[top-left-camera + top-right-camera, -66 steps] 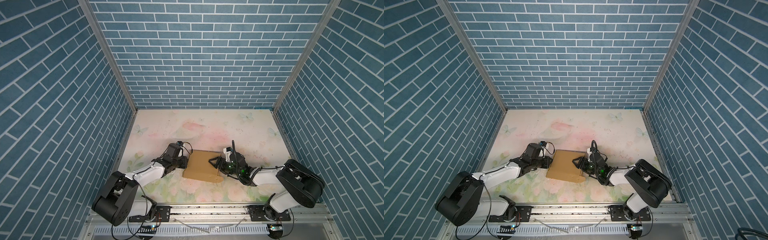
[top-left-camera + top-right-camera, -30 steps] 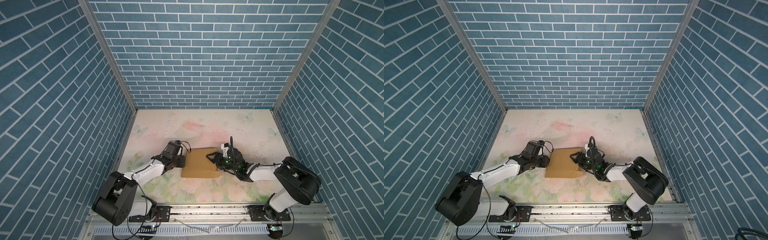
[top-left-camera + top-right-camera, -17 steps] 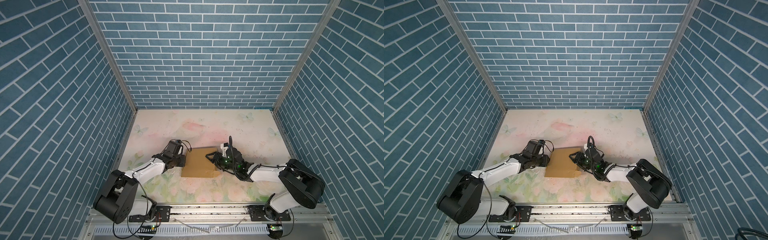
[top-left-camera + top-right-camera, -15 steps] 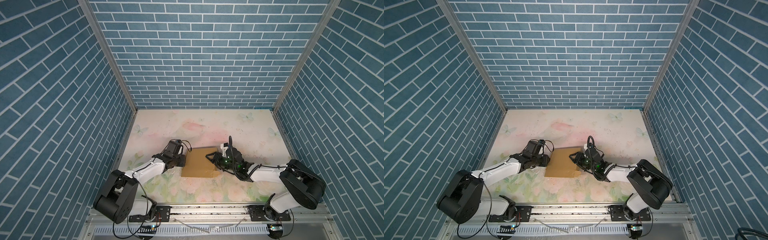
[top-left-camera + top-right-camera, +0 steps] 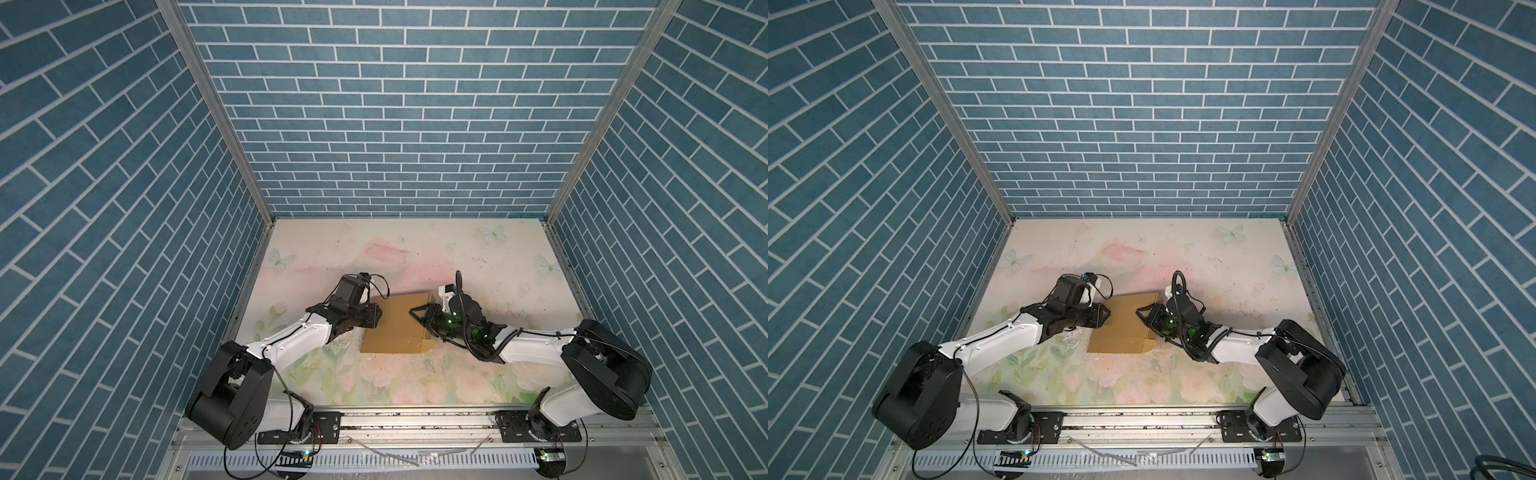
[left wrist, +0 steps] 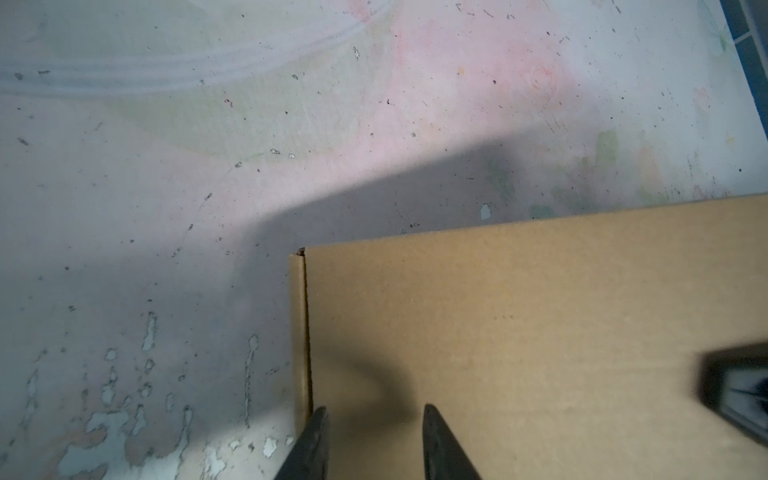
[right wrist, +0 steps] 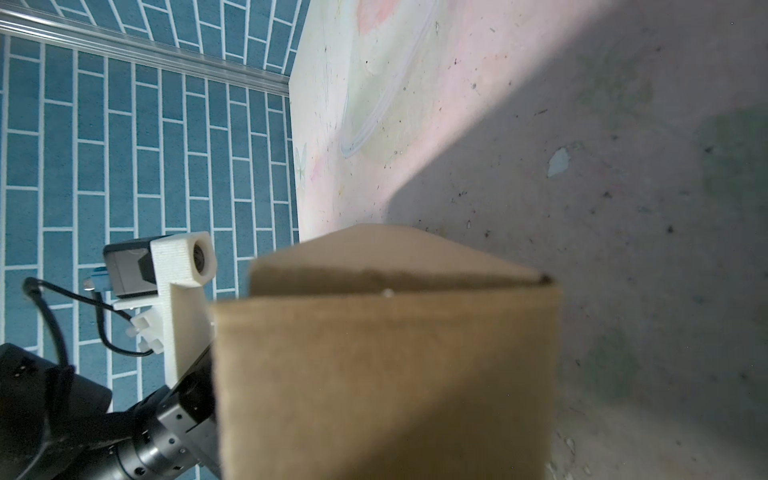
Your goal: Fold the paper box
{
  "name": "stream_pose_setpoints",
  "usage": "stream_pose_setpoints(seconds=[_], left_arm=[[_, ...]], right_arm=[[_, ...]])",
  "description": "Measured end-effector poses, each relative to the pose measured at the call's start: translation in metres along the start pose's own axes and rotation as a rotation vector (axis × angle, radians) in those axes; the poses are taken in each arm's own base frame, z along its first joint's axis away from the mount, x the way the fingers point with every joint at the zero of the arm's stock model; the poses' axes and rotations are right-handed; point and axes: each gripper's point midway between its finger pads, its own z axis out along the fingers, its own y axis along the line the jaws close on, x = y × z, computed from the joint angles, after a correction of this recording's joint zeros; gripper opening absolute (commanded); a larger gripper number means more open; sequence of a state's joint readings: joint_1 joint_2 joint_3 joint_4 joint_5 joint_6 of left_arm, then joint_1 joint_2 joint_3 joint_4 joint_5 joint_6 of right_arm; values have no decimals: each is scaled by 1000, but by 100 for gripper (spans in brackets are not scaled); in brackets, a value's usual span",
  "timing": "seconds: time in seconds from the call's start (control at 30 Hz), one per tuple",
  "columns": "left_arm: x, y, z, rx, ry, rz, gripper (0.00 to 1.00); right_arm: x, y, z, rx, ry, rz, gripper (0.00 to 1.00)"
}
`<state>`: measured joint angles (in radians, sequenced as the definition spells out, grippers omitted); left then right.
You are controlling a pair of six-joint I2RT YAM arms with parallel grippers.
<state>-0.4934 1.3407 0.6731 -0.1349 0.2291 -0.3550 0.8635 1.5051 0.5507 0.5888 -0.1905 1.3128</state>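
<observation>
Late closing step, likely: paper box (image 5: 395, 328) between both pincers, left gripper (image 6: 374, 409) part-spread, empty, over its edge; right gripper (image 5: 415, 316) against side flap (image 7: 386, 374), grip can't tell; next needs that flap pushed in.

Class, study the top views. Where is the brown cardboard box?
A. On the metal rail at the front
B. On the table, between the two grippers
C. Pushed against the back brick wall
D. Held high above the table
B: in a top view the paper box lies on the floral table, with the left gripper at its left edge and the right gripper at its right side.
</observation>
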Motion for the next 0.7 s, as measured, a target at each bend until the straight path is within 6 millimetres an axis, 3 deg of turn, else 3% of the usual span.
stream_pose_setpoints(seconds=[0.2, 0.47, 0.7], left_arm=[[-29, -9, -21, -5, -70, 28, 50], [-78, -12, -69, -24, -207, 50, 67], [-85, -3, -81, -31, -231, 36, 72]], right_arm=[[0, 0, 0, 1, -1, 0, 37], [-5, 4, -2, -24, -14, -19, 36], [-22, 16, -16, -75, -37, -63, 36]])
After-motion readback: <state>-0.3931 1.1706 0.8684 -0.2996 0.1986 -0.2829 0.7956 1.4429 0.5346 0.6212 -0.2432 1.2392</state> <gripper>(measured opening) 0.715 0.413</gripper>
